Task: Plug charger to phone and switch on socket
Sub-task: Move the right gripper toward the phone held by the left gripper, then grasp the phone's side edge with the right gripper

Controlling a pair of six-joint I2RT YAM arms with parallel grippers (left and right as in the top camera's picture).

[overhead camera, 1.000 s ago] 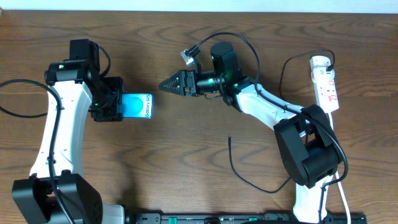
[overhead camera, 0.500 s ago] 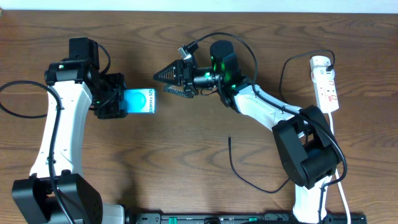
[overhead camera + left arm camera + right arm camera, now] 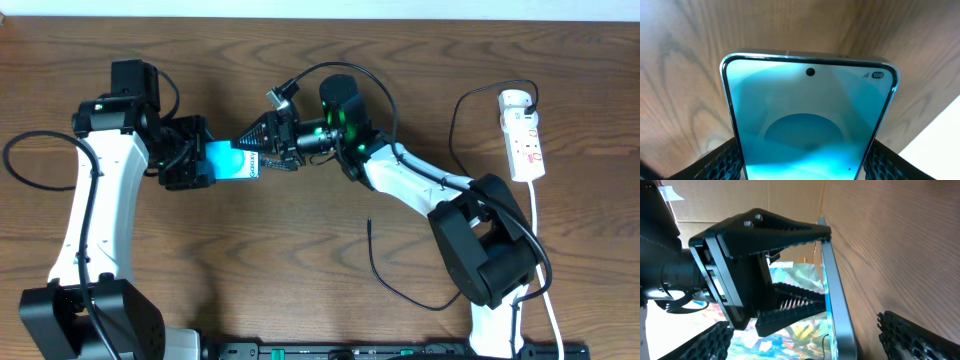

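Above the wooden table (image 3: 300,300), the flat blue-screened phone (image 3: 810,125) was clamped by the left tool (image 3: 206,165). It could be knocked askew by the wide-open right tool (image 3: 252,155).

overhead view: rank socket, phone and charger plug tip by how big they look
1. socket, the longest of the three
2. phone, partly hidden, so its place against the socket is unsure
3. charger's plug tip, by far the smallest

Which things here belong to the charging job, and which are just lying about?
Job:
- phone, held in the left pincer
- right pincer, open at the phone's end
- black charger cable, tip lying free
- white power strip

Lying about:
- nothing loose, only the wooden table
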